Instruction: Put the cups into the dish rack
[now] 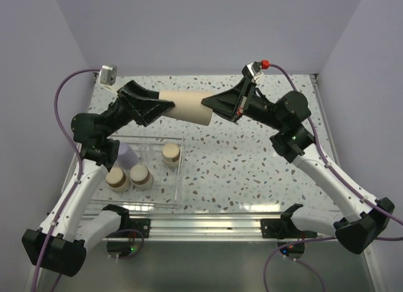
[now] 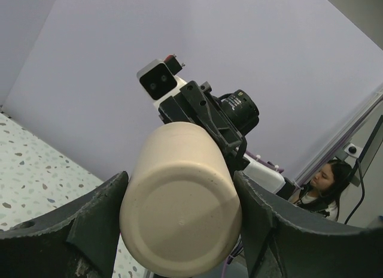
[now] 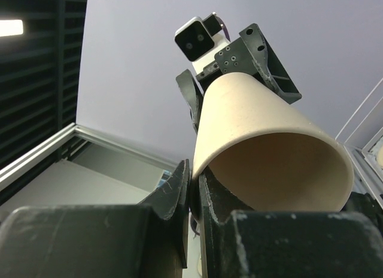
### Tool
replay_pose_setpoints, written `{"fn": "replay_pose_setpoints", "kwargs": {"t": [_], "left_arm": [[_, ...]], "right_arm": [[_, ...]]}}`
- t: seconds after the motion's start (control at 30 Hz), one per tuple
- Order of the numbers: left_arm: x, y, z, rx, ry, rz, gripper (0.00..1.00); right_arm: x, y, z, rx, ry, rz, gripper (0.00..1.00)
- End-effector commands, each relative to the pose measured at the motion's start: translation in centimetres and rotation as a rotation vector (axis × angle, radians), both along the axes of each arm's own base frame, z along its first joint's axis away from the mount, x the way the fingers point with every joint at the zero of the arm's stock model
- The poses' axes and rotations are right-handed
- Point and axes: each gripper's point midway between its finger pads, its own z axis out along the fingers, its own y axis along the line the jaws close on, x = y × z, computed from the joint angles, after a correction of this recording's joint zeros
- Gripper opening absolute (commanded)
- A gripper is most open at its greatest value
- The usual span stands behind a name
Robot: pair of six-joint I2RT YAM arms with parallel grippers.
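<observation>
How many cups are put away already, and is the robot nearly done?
Done: the clear plastic dish rack holds four cups, three round tan-banded cups and a lavender cup half hidden by the left arm. In hand: a cream-beige cup held sideways in the air, the right gripper pinching its rim, the left gripper around its base. Left: that cup has yet to reach the rack.
</observation>
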Motion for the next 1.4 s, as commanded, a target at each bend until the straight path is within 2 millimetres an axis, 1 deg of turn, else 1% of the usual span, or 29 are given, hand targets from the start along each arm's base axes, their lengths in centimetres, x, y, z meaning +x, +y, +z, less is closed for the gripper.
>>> {"fn": "replay_pose_setpoints", "kwargs": {"t": [0.0,0.1,0.13,0.17,0.2,0.23,0.3,0.33,0.4,0.43,0.5,0.53,0.6,0.63,0.7,0.73,0.77,0.8,0.83,0.87,0.9,0.93,0.97,1.0,1.03,1.1,1.13,1.23,1.37], "left_arm": [[-1.2,0.0,0.6,0.005,-0.034,-0.003,0.34],[-1.2,0.1,0.5,0.014,-0.032,0.014,0.29],[-1.1,0.2,0.6,0.019,-0.035,0.022,0.22],[-0.9,0.2,0.2,0.033,-0.008,0.029,0.18],[-0.8,0.3,0.2,0.045,-0.021,0.048,0.14],[-0.8,0.3,0.3,0.05,-0.023,0.058,0.06],[-0.4,0.5,-0.3,0.077,-0.004,0.085,0.0],[-0.5,0.5,-0.2,0.085,-0.005,0.09,0.0],[-0.2,0.6,-0.8,0.109,0.016,0.105,0.0],[-0.2,0.6,-0.8,0.116,0.016,0.109,0.0],[-0.1,0.8,-1.2,0.136,0.027,0.13,0.0],[-0.1,0.9,-1.0,0.141,0.023,0.138,0.0],[0.2,1.1,-1.5,0.17,0.038,0.166,0.0],[0.2,1.2,-1.1,0.177,0.029,0.179,0.0],[1.2,1.5,-2.3,0.235,0.069,0.221,0.0],[1.2,1.6,-2.0,0.251,0.068,0.235,0.0],[1.6,1.8,-3.1,0.298,0.095,0.256,0.0],[2.1,2.3,-3.4,0.32,0.109,0.296,0.0],[2.1,2.6,-2.7,0.336,0.097,0.322,0.0],[2.5,2.9,-4.1,0.404,0.125,0.342,0.0],[3.2,3.6,-4.5,0.437,0.143,0.388,0.0],[3.0,4.2,-3.1,0.459,0.119,0.428,0.0],[3.5,5.0,-5.8,0.582,0.189,0.449,0.0],[4.1,6.3,-6.1,0.634,0.217,0.522,0.0],[3.4,7.2,-6.4,0.687,0.25,0.546,0.0],[3.4,8.7,-6.4,0.759,0.236,0.617,0.0],[3.0,9.2,-7.1,0.794,0.261,0.623,0.0],[2.4,10.1,-7.3,0.834,0.269,0.648,0.0],[1.2,11.4,-8.9,0.896,0.319,0.674,0.0]], "right_arm": [[0.2,-0.5,1.6,0.048,-0.063,-0.043,0.0],[0.1,-0.4,0.7,-0.011,-0.071,-0.055,0.01],[0.1,-0.5,0.0,-0.051,-0.071,-0.066,0.07],[0.1,-0.5,-0.4,-0.07,-0.068,-0.07,0.18],[0.0,-0.5,-0.8,-0.091,-0.068,-0.067,0.23],[-0.2,-0.5,-1.5,-0.122,-0.065,-0.062,0.29],[-0.2,-0.6,-2.3,-0.156,-0.066,-0.056,0.41],[-0.1,-0.7,-3.1,-0.195,-0.057,-0.062,0.47],[-0.1,-1.3,-3.4,-0.222,-0.066,-0.077,0.6],[0.0,-1.6,-4.5,-0.268,-0.051,-0.081,0.63],[0.3,-2.5,-4.9,-0.315,-0.059,-0.108,0.67],[0.5,-3.1,-6.4,-0.384,-0.053,-0.124,0.7],[0.2,-4.2,-8.0,-0.486,-0.024,-0.14,0.73],[0.6,-4.9,-8.7,-0.547,-0.064,-0.175,0.74],[0.7,-5.9,-9.6,-0.623,-0.069,-0.21,0.74],[0.6,-6.6,-11.1,-0.688,-0.05,-0.214,0.74],[0.8,-7.0,-11.6,-0.716,-0.044,-0.229,0.74],[0.6,-7.4,-12.3,-0.742,-0.026,-0.228,0.74],[0.7,-7.7,-12.7,-0.757,-0.028,-0.234,0.75],[0.7,-7.8,-12.8,-0.764,-0.029,-0.238,0.75],[0.7,-8.0,-13.2,-0.774,-0.023,-0.236,0.75],[0.7,-8.0,-13.4,-0.78,-0.027,-0.234,0.75],[0.6,-8.0,-13.4,-0.784,-0.031,-0.231,0.75],[0.6,-8.1,-13.7,-0.796,-0.035,-0.228,0.76],[0.6,-8.2,-13.8,-0.802,-0.035,-0.228,0.76],[0.6,-8.2,-14.5,-0.818,-0.034,-0.218,0.76],[0.6,-8.2,-14.7,-0.823,-0.032,-0.213,0.76],[0.5,-8.1,-15.6,-0.838,-0.027,-0.194,0.77],[0.7,-8.1,-16.8,-0.863,-0.013,-0.177,0.77]]}}
